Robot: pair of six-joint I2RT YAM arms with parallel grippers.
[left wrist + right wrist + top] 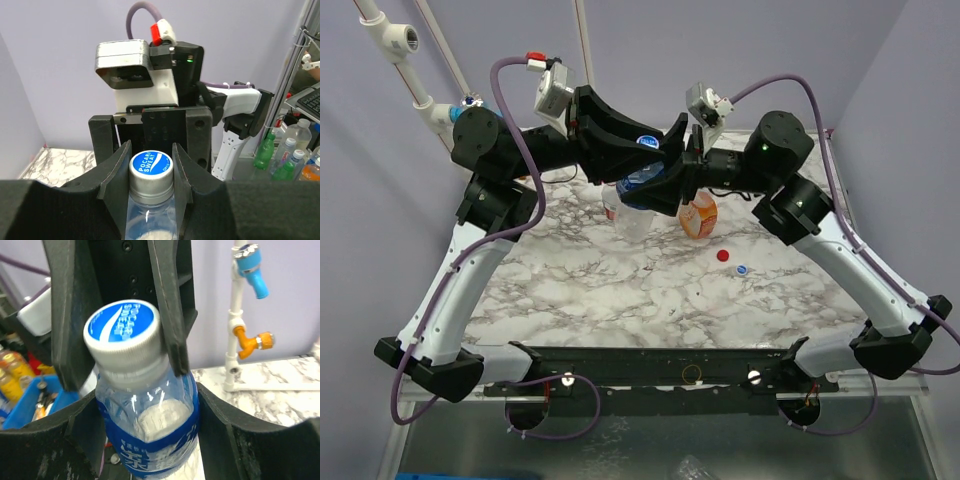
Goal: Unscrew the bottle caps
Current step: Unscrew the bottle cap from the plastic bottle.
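Note:
A clear bottle with a blue label (638, 183) is held up above the back of the marble table (620, 300). My right gripper (658, 190) is shut on the bottle's body, with its pads either side of the label (150, 450). My left gripper (650, 150) comes from the left and is shut on the bottle's blue-and-white cap (151, 164). The cap is on the bottle's neck and also shows in the right wrist view (122, 332). A red cap (723, 255) and a blue-and-white cap (741, 268) lie loose on the table.
A squat orange bottle (698, 215) stands just right of the held bottle. Clear open bottles (630, 222) stand below the grippers. A white pipe with valves (235, 340) runs along the back left. A black rail (650, 365) crosses the near edge.

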